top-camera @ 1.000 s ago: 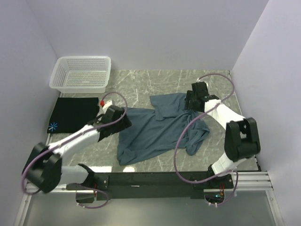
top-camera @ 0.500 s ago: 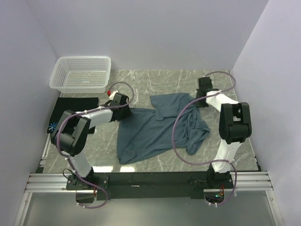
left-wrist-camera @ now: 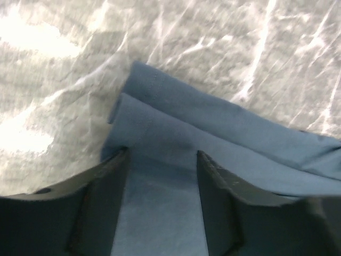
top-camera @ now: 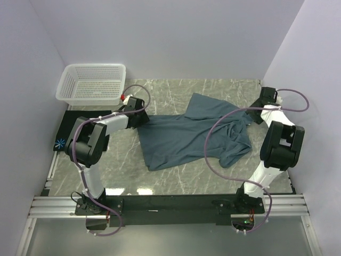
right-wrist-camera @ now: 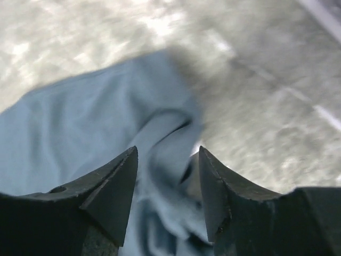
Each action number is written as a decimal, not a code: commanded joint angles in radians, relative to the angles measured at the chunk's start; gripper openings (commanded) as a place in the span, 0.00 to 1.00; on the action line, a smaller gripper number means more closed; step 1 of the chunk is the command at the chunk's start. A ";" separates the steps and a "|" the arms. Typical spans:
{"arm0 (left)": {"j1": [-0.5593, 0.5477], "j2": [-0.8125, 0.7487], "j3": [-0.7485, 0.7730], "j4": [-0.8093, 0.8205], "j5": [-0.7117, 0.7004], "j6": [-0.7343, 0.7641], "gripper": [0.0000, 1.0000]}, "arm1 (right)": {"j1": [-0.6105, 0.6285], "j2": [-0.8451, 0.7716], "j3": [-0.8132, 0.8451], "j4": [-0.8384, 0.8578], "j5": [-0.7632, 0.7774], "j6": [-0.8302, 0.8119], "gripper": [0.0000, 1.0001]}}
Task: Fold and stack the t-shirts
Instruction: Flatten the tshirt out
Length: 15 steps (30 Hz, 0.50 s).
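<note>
The slate-blue t-shirt (top-camera: 186, 133) lies spread across the middle of the marble table, between both arms. My left gripper (top-camera: 143, 116) is at the shirt's left edge. In the left wrist view it (left-wrist-camera: 161, 152) is about half open over the doubled sleeve cloth (left-wrist-camera: 213, 117). My right gripper (top-camera: 256, 113) is at the shirt's right edge. In the right wrist view it (right-wrist-camera: 168, 149) is about half open over a bunched ridge of the cloth (right-wrist-camera: 80, 117). The black t-shirt (top-camera: 82, 128) with its light-blue starburst lies folded flat at the far left.
A white lattice basket (top-camera: 93, 82) stands at the back left, just behind the black shirt. The walls close in the left, back and right. The right gripper is close to the right wall. The black rail (top-camera: 170, 204) runs along the near edge.
Both grippers moved toward the back, the right also to the right. The slate-blue shirt was already spread out and shifted a little to the right and back.
</note>
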 commanded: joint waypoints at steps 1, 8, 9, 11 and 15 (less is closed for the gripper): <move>0.011 0.036 0.035 -0.066 -0.021 0.053 0.62 | 0.071 -0.149 -0.067 0.071 -0.013 -0.040 0.57; -0.006 -0.105 0.064 -0.102 -0.022 0.078 0.79 | 0.275 -0.111 0.006 0.103 -0.226 -0.266 0.49; -0.031 -0.126 0.061 -0.120 -0.040 0.081 0.80 | 0.280 -0.091 0.023 0.103 -0.261 -0.268 0.47; -0.063 -0.195 0.051 -0.135 -0.076 0.096 0.82 | 0.343 -0.034 0.068 0.111 -0.316 -0.262 0.43; -0.166 -0.272 0.015 -0.152 -0.081 0.107 0.82 | 0.392 0.090 0.178 0.082 -0.396 -0.223 0.40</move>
